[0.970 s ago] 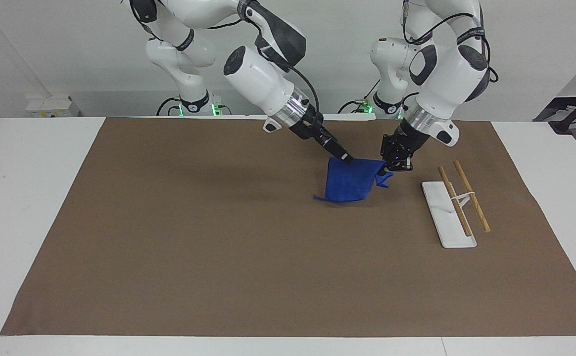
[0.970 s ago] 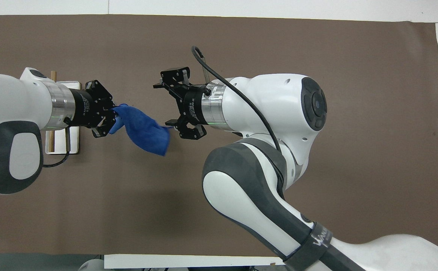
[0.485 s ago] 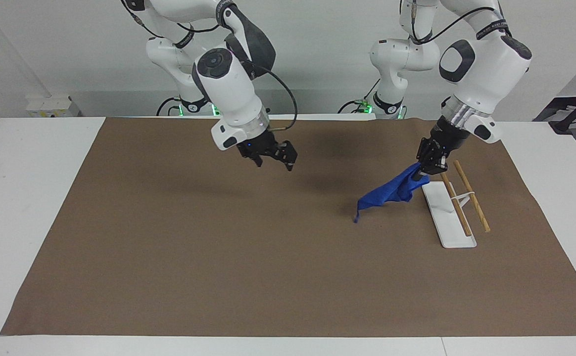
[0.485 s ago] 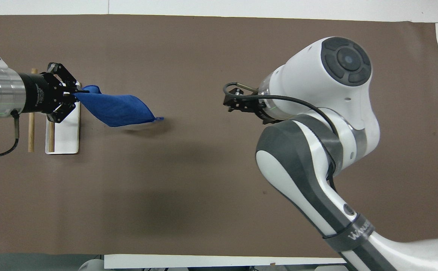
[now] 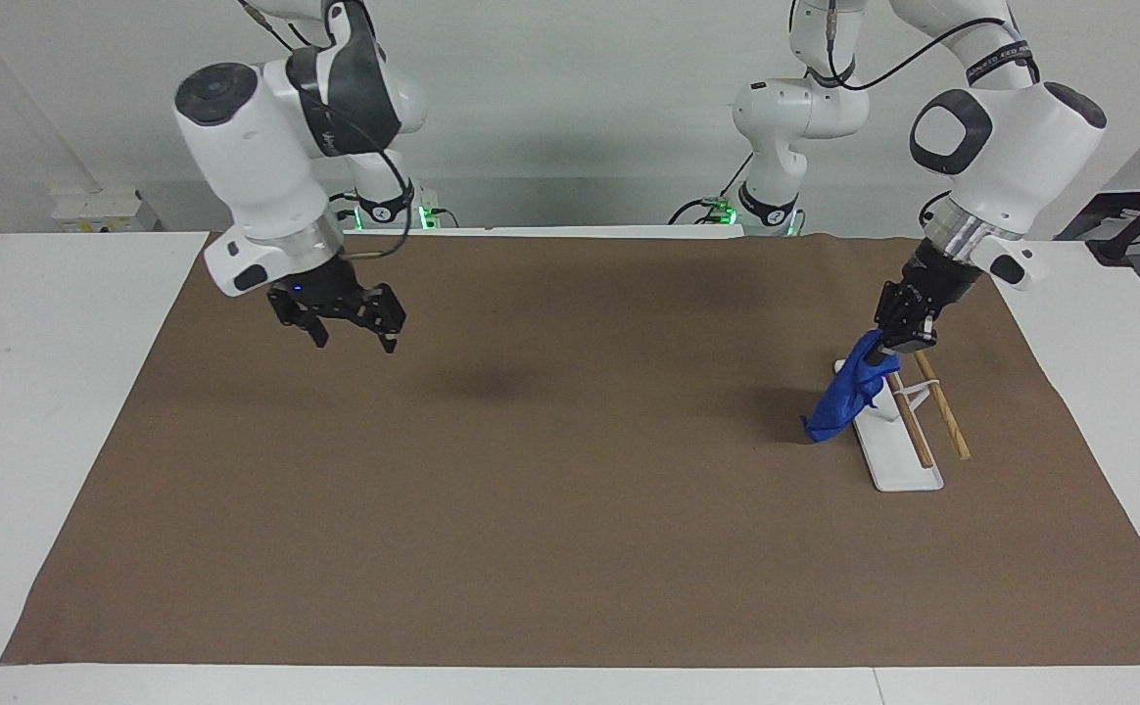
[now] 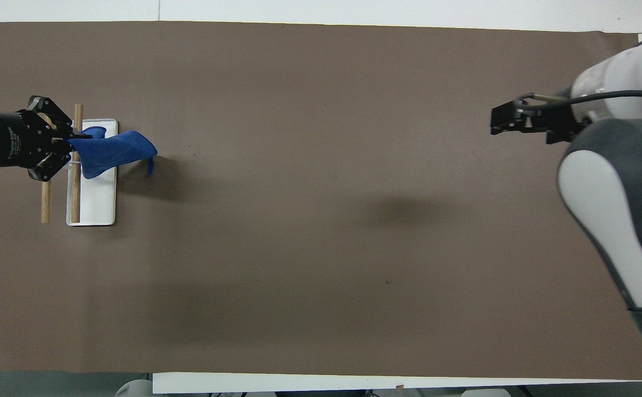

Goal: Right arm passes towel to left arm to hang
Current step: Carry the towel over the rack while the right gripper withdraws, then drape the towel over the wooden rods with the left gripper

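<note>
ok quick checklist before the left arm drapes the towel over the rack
1. Grip on the towel: ok. The left gripper is shut on the towel at one corner; the rest hangs down.
2. Handover finished: ok. The right gripper is open, holds nothing and is moving over the brown mat toward the right arm's end of the table.
3. Position over the rack: ok. The left gripper is above the wooden rails of the rack.
4. Towel over a rail: not ok. It hangs beside the rails, over the edge of the white base.
5. Towel's lower end clear of the mat: cannot tell.
6. Rack upright: ok.
</note>
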`<state>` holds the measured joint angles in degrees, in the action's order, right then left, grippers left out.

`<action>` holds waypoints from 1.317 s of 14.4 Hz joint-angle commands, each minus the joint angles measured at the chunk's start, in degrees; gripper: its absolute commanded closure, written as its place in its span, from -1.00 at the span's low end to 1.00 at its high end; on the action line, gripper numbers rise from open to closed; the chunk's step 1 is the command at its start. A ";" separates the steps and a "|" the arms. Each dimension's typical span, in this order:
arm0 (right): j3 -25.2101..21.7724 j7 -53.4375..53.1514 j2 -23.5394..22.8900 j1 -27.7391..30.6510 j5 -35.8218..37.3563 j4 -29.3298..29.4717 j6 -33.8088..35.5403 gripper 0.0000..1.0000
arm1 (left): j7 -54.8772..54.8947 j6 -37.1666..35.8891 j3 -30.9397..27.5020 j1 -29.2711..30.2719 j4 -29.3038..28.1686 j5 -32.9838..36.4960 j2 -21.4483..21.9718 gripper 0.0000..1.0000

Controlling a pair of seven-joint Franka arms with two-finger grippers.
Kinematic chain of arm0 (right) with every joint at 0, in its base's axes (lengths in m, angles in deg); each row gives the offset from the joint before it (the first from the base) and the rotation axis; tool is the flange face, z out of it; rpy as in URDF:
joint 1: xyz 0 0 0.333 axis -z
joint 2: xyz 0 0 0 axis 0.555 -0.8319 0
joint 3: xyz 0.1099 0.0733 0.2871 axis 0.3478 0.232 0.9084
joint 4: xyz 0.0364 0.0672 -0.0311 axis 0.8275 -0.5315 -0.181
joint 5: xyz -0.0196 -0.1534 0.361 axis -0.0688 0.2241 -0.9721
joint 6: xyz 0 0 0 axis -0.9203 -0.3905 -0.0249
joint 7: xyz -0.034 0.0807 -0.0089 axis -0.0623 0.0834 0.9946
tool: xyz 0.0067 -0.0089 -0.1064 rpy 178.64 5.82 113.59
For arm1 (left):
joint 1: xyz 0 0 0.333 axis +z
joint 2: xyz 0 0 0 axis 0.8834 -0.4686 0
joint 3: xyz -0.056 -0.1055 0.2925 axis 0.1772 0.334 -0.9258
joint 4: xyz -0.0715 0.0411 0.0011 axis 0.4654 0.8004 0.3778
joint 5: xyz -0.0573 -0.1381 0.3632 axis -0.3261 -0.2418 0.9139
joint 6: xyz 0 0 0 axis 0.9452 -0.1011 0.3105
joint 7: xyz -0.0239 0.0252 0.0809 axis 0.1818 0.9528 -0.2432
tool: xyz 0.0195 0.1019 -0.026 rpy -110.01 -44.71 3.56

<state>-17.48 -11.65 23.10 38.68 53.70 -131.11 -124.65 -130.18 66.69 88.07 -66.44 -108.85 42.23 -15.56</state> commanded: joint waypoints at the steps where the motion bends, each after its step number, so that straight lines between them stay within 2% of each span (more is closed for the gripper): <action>1: -7.10 9.31 2.14 -0.67 2.52 -1.11 1.21 -0.99 | 0.94 1.89 0.30 1.57 -1.57 -0.62 1.35 0.98; 3: -9.75 13.98 2.93 -0.67 2.61 -0.94 1.48 -0.99 | 0.94 1.89 0.21 1.58 -2.36 -0.62 1.52 0.98; 7: -10.20 14.08 2.32 -0.49 3.14 2.49 9.20 -0.99 | -3.43 1.11 0.04 1.67 -2.45 -0.62 1.52 0.98; 14: -10.28 13.99 2.32 -0.58 3.06 2.58 9.56 -0.99 | -5.04 -5.48 -0.05 4.29 -3.77 -0.10 3.54 0.96; 16: -10.29 14.00 2.23 -0.49 3.06 2.67 9.56 -0.99 | -3.99 -4.44 -0.05 4.83 -3.25 0.17 3.20 0.97; 19: -11.07 14.00 2.41 -0.40 2.88 2.67 9.65 -0.99 | 5.57 -3.03 0.04 6.76 -0.53 0.61 1.53 0.98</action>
<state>-27.87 2.16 25.47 38.31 55.79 -129.11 -116.05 -129.85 62.89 87.97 -61.12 -110.10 42.43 -14.08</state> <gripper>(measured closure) 0.000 0.974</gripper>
